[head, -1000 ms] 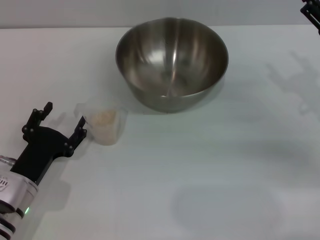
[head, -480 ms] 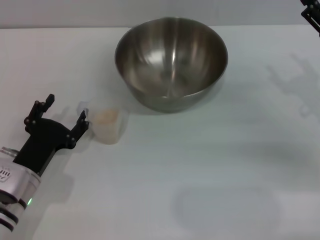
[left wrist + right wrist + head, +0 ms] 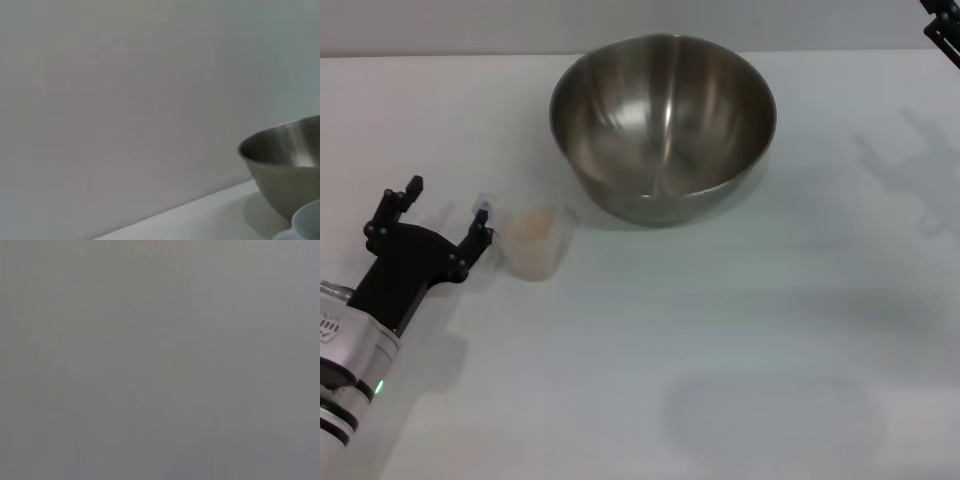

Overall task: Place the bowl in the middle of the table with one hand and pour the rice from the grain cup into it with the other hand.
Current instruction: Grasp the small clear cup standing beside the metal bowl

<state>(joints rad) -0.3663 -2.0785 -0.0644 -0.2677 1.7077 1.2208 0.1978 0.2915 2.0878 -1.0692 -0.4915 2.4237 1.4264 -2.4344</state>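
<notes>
Peeking in, right gripper (image 3: 942,28) is cut off at the edge.

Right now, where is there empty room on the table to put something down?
The table is bare in front of the bowl and toward the right edge. It is crowded at the left, where the open left gripper sits beside the grain cup.

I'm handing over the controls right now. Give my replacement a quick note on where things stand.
Left pincer: open, low over the table, just beside the grain cup, not gripping it.
Right pincer: only a tip shows at the far right corner, away from the work.
Bowl: upright near the table's middle, towards the far side, empty.
Rice: all in the cup, which stands upright.
Done: bowl seems placed.
Left: grasp the cup, pour the rice into the bowl.
</notes>
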